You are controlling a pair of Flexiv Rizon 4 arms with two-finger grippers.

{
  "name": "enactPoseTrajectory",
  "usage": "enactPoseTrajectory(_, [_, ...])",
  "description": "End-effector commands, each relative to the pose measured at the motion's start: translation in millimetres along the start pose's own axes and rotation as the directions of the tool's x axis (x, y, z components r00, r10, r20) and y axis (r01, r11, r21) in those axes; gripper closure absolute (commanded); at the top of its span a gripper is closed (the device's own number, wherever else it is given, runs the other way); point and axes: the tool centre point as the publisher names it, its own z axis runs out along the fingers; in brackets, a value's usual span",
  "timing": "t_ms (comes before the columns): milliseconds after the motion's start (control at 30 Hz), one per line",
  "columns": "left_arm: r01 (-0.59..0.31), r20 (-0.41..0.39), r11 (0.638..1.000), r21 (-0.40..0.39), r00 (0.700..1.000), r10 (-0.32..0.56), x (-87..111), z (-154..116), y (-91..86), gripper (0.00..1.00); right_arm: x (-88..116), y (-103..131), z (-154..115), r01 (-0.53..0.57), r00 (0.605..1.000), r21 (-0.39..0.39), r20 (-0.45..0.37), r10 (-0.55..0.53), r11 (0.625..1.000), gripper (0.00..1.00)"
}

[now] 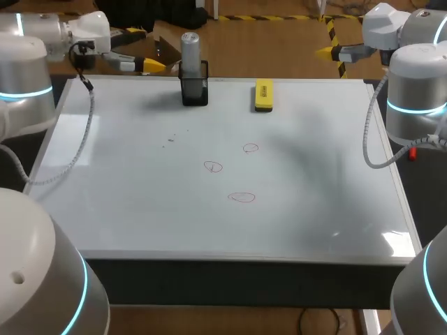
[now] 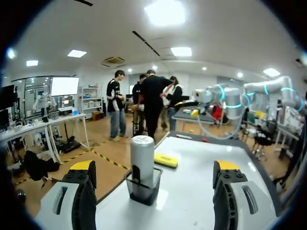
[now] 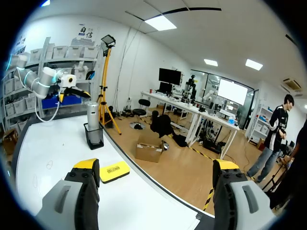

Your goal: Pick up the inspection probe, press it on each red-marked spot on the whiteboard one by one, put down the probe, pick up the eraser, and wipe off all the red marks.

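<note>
Nothing done yet. Three red marks [image 1: 242, 197] sit unwiped mid whiteboard [image 1: 314, 209]. At the far edge the eraser [image 1: 263, 94] lies flat, right of the probe [image 1: 190, 50], which is upright in its black holder [image 1: 195, 89]. Your left pincer [image 1: 144, 49] is far left, fingers apart, facing the probe. Your right pincer [image 3: 154, 167] is far right, apart, empty. You've every step left.

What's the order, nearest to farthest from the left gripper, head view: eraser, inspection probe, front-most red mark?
1. Inspection probe, in its holder beside the left gripper.
2. Yellow eraser, farther along the back edge.
3. Front-most red mark, out toward the front.
</note>
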Motion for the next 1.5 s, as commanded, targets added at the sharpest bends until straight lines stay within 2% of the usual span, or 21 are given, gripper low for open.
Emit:
enactPoseTrajectory(33, [0.006,-0.187,1.000,0.018,0.982,-0.003,-17.2,30.8,10.7,0.00,-0.4,0.0,0.2,0.000,1.000,0.001,-0.001,0.000,1.000,0.00])
enactPoseTrajectory(200, [-0.006,-0.253,1.000,0.016,0.967,0.009,-18.1,56.8,16.1,0.00,-0.4,0.0,0.2,0.000,1.000,0.001,-0.001,0.000,1.000,0.00])
enactPoseTrajectory(533, [0.027,-0.336,0.996,0.080,0.942,0.001,-17.8,102.4,26.4,0.00,-0.4,0.0,0.2,0.000,1.000,0.001,-0.001,0.000,1.000,0.00])
enactPoseTrajectory(667, [0.044,-0.348,0.994,0.102,0.938,-0.006,-17.5,113.9,30.2,0.00,-0.4,0.0,0.2,0.000,1.000,0.001,-0.001,0.000,1.000,0.00])
enactPoseTrajectory(1000, [0.070,-0.331,0.989,0.128,0.943,-0.024,-19.1,123.2,33.8,0.00,-0.4,0.0,0.2,0.000,1.000,0.001,-0.001,0.000,1.000,0.00])
enactPoseTrajectory(1133, [0.077,-0.318,0.987,0.138,0.947,-0.029,-21.5,125.2,35.1,0.22,-0.4,0.0,0.2,0.000,1.000,0.001,-0.001,0.000,1.000,0.00])
enactPoseTrajectory(1200, [0.078,-0.311,0.987,0.140,0.950,-0.031,-21.8,125.3,34.9,0.43,-0.4,0.0,0.2,0.000,1.000,0.001,-0.001,0.000,1.000,0.00])
enactPoseTrajectory(1233, [0.075,-0.307,0.988,0.138,0.951,-0.029,-22.0,125.2,34.8,0.48,-0.4,0.0,0.2,0.000,1.000,0.001,-0.001,0.000,1.000,0.00])
enactPoseTrajectory(1333, [0.069,-0.299,0.989,0.132,0.954,-0.027,-22.1,124.2,34.1,0.51,-0.4,0.0,0.2,0.000,1.000,0.001,-0.001,0.000,1.000,0.00])
enactPoseTrajectory(1500, [0.067,-0.285,0.990,0.126,0.958,-0.029,-23.0,120.7,33.9,0.63,-0.4,0.0,0.2,0.000,1.000,0.001,-0.001,0.000,1.000,0.00])
